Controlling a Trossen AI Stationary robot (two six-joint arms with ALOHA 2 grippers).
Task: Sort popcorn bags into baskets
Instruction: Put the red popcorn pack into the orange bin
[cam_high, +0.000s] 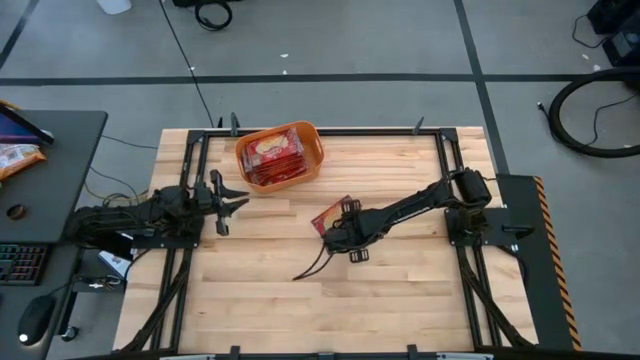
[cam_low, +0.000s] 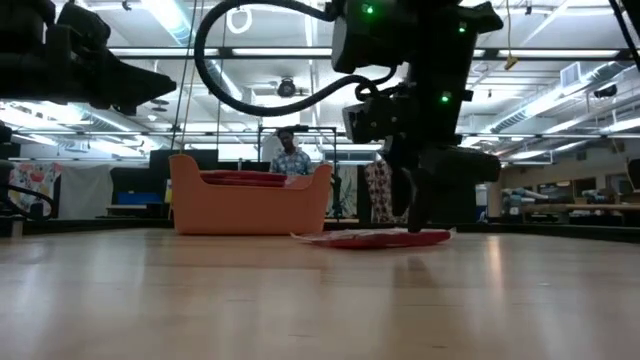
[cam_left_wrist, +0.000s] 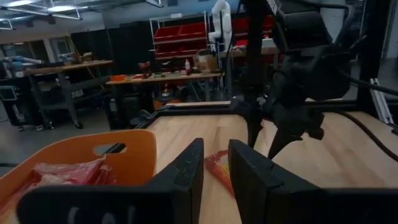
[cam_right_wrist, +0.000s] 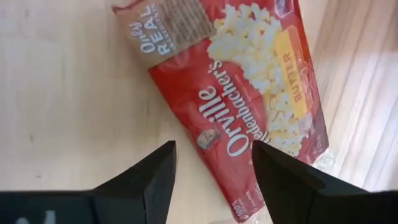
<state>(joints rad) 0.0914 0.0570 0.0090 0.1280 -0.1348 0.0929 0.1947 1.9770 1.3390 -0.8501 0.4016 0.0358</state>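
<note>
The orange basket (cam_high: 312, 160) stands near the table's far edge, with several red popcorn bags (cam_high: 272, 155) lying in it; it also shows in the low view (cam_low: 250, 205) and the left wrist view (cam_left_wrist: 130, 152). One red popcorn bag (cam_high: 328, 214) (cam_right_wrist: 249, 93) lies flat on the table at mid-table, also in the low view (cam_low: 375, 238). My right gripper (cam_high: 336, 234) (cam_right_wrist: 211, 177) points down over that bag's near end, open, one finger over bare wood and one over the bag's edge. My left gripper (cam_high: 228, 200) (cam_left_wrist: 214, 177), nearly closed, is near the table's left side, beside the basket. My right gripper comes at the lone bag from above with its fingers (cam_low: 415, 220) pointing down to the level of the bag's end (cam_right_wrist: 242, 186). Whether the fingertips touch the bag I cannot tell. The bag lies flat on the table.
A dark cable (cam_high: 310, 266) loops in the air just near of my right gripper. Black frame rails (cam_high: 190, 180) run along the table's sides. A desk with a keyboard and an orange-and-white packet (cam_high: 15, 157) stands left of the table. A person (cam_low: 291, 155) stands far behind the basket.
</note>
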